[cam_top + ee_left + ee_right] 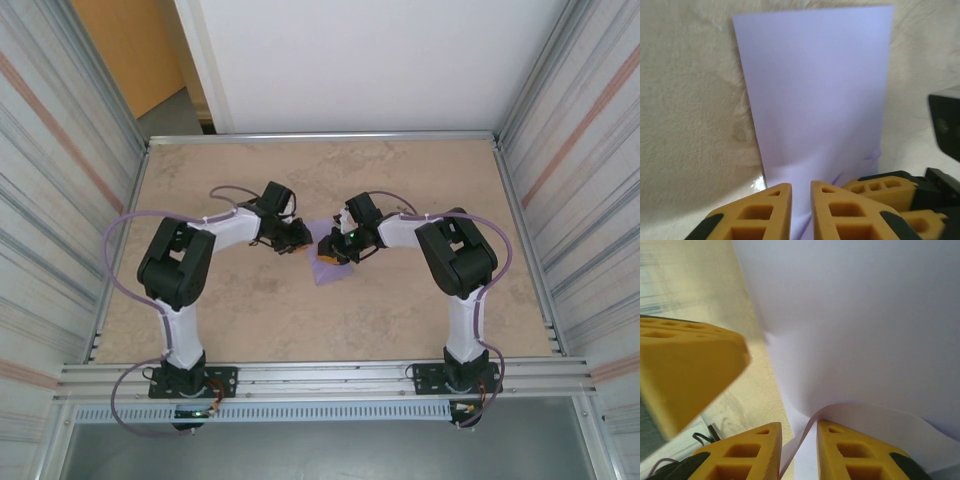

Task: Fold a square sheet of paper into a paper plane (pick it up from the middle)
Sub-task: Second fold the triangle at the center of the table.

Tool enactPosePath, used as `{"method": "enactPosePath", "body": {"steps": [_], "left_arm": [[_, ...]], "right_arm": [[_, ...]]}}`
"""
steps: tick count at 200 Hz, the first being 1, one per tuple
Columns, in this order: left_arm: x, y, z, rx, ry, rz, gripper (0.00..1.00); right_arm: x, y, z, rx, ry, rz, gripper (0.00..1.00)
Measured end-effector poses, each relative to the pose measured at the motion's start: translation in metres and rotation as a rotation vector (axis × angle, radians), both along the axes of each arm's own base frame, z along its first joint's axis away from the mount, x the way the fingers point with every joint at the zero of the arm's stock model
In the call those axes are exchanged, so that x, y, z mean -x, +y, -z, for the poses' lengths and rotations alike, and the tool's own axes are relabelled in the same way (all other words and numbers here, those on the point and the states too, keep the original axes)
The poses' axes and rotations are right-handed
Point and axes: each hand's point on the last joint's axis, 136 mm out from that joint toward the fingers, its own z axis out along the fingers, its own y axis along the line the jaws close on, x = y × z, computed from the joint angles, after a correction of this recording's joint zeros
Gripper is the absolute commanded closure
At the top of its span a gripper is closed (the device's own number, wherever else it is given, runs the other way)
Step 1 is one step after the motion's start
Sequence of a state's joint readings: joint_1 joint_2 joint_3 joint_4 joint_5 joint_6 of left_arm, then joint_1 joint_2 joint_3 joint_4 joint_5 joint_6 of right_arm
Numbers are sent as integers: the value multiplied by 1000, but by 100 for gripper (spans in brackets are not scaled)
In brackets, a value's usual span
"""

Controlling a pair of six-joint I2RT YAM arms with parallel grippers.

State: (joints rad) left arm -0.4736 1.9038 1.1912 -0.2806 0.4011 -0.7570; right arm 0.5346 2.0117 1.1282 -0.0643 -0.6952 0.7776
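The square sheet of paper [326, 270] lies mid-table, lavender, folded over into a tall rectangle [815, 90]. Both grippers meet over its middle. My left gripper [300, 240] points down at the paper, its yellow jaws [800, 187] a narrow gap apart, with creased paper showing in the gap. My right gripper [332, 246] faces it from the right, and its fingers [880, 187] are at the paper's corner. In the right wrist view a curled paper edge [865, 412] rises loosely between the right gripper's [799, 426] parted jaws. The left gripper's finger [690, 360] looms close by.
The tan tabletop [420, 310] is ringed by a metal rail [320, 137] and ribbed side walls [60, 200]. Both arm bases sit on the near rail [320, 378]. Each arm's purple cable loops outward beside it [115, 250].
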Motion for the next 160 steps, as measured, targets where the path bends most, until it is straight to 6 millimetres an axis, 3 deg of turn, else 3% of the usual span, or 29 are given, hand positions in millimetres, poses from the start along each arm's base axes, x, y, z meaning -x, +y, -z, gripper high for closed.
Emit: {"method": "enactPosePath", "body": {"steps": [51, 109, 160], "left_arm": [[-7, 13, -41, 37, -106, -38, 78], [14, 13, -21, 40, -62, -30, 76], [21, 1, -21, 50, -66, -6, 73]], "right_arm": [[0, 1, -2, -10, 0, -5, 66], [1, 3, -3, -20, 0, -11, 64], [1, 3, -3, -20, 0, -11, 61]]}}
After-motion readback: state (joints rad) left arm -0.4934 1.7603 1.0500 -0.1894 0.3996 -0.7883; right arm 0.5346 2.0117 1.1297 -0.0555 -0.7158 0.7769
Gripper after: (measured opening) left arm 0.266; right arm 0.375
